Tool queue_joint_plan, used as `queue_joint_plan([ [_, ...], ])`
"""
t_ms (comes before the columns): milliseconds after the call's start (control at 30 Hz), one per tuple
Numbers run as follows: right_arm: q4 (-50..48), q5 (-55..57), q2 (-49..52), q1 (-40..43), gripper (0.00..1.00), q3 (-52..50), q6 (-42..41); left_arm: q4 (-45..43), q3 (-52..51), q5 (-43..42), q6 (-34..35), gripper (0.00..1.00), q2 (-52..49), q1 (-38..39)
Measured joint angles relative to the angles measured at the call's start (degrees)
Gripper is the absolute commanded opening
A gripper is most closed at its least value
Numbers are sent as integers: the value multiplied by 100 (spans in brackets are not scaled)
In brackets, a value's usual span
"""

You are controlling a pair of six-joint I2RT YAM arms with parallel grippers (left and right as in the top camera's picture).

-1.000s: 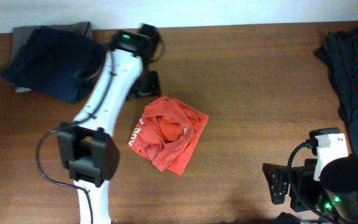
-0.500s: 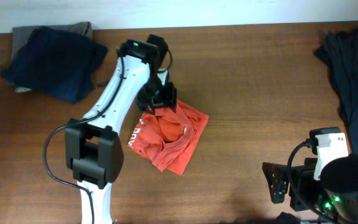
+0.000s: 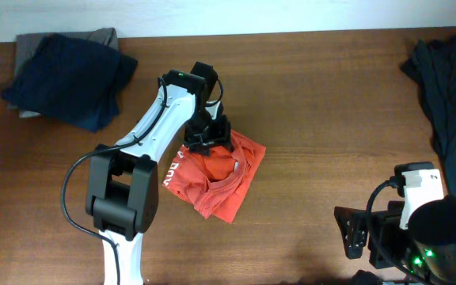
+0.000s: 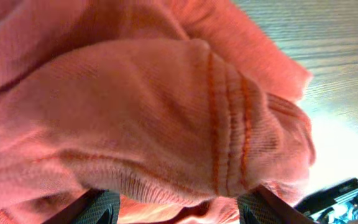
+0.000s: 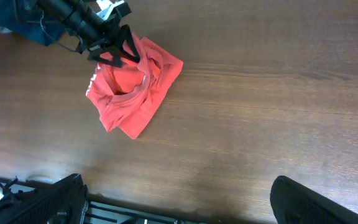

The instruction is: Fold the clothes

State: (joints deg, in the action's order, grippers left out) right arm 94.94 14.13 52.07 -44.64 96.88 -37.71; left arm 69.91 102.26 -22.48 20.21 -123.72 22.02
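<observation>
Currently the left arm is rising from the near edge of the desk (image 3: 323,119), left of centre, and is reaching away toward the far edge, bent at the elbow and angling slightly right. Its wrist is pitching down, so the left gripper (image 3: 208,136) is coming down over the far part of the red-orange T-shirt (image 3: 216,174). In the left wrist view, orange fabric with a stitched hem is filling almost the whole frame. The two fingers (image 4: 98,208) are standing wide apart at the bottom with a bulge of cloth between them. The gripper is spread, not clamped.

The T-shirt is lying in a crumpled heap left of the desk's centre. White lettering (image 3: 172,170) is showing along its left side.

The right arm is sitting folded at the near right corner. The right gripper (image 3: 355,231) is pointing toward the centre. In its wrist view both fingers are showing far apart over bare wood, gripping nothing.

A navy garment (image 3: 70,75) is lying bunched at the far left corner, on top of a grey garment (image 3: 30,43). It is lying well apart from the T-shirt. A black garment (image 3: 450,87) is draping along the right edge. Nothing is lying between the left gripper and the shirt.
</observation>
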Motion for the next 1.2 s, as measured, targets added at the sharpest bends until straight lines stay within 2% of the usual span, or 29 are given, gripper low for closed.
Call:
queue_joint_plan([
  [367, 0, 0, 0, 0, 99, 0, 0, -306, 0, -175, 35, 50, 0, 0],
  [633, 0, 0, 0, 0, 99, 0, -2, -380, 0, -216, 35, 50, 0, 133],
  [1200, 0, 2, 304, 0, 99, 0, -2, -1139, 0, -219, 31, 50, 11, 695],
])
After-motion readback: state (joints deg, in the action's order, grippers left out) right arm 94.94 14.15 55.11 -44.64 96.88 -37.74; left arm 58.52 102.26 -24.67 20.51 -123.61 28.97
